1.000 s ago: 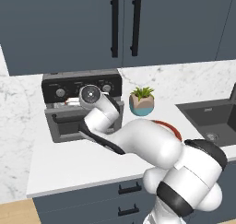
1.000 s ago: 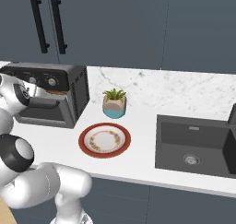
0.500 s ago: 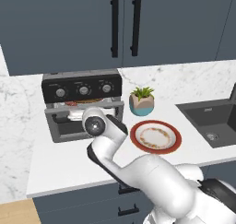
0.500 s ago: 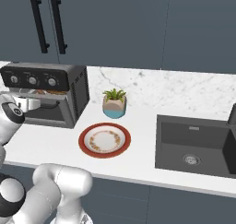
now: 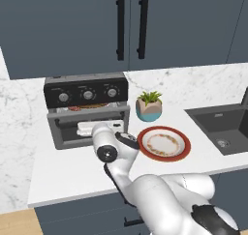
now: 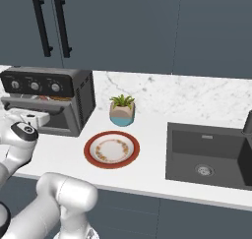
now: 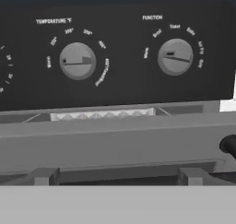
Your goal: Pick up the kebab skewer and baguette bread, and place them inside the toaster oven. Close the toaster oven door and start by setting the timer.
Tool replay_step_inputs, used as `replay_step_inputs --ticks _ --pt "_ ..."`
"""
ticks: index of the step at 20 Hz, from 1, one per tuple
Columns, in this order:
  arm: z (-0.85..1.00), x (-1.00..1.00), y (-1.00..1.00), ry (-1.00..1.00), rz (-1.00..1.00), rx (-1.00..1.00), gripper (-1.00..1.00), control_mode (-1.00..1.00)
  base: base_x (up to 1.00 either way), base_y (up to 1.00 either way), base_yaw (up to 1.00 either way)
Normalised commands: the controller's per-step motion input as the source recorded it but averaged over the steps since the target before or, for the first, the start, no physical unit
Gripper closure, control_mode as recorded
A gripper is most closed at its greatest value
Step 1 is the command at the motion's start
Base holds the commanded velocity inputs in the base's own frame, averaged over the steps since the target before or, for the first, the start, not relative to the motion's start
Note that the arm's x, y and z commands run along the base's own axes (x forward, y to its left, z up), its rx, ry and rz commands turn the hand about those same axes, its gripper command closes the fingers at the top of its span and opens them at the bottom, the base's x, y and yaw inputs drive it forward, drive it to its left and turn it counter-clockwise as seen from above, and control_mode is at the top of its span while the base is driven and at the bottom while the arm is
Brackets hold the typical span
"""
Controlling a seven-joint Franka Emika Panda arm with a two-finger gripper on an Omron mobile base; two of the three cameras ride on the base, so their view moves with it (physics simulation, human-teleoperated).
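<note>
Closing step: judging by the frames, the toaster oven door (image 5: 89, 124) is nearly up but not flush; a narrow gap remains under the black knob panel (image 5: 86, 90), so the shutting is likely the step in hand.
Toaster oven: the toaster oven (image 5: 87, 108) sits at the centre left of the left base view and at the far left of the right base view (image 6: 49, 99), on the white counter (image 5: 72, 173).
Food inside: through the gap a reddish-brown strip, probably the kebab skewer (image 5: 89, 106), shows just under the panel; the baguette bread cannot be told apart with confidence.
Knobs: in the hand view the temperature knob (image 7: 77, 61) is at upper left and the function knob (image 7: 175, 56) at upper right; the timer dial is cut by the left edge.
Gripper: the gripper (image 5: 127, 137) is just in front of the door, at the lower centre of the left base view; whether its jaws are spread or closed I cannot tell.
Next move: push the door flush, then shift toward the leftmost dial and turn it, which calls for a firm pinch on a small round knob.
Surroundings: a red-rimmed plate (image 5: 163, 143) lies right of the oven, a potted plant (image 5: 148, 106) behind it, and a dark sink (image 6: 211, 154) farther right.
</note>
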Motion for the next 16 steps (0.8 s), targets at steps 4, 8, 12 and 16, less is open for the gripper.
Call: replay_step_inputs --ticks 4,8,12,16 --pt "-0.08 0.25 0.00 -0.03 0.00 0.00 -1.00 -1.00 0.00 0.00 0.00" --pt "0.00 0.31 0.00 -0.01 0.00 0.00 -1.00 -1.00 0.00 0.00 0.00" --pt "0.00 0.26 0.00 0.00 0.00 0.00 -1.00 -1.00 0.00 0.00 0.00" --pt "0.00 0.21 0.00 0.00 0.00 0.00 -1.00 -1.00 0.00 0.00 0.00"
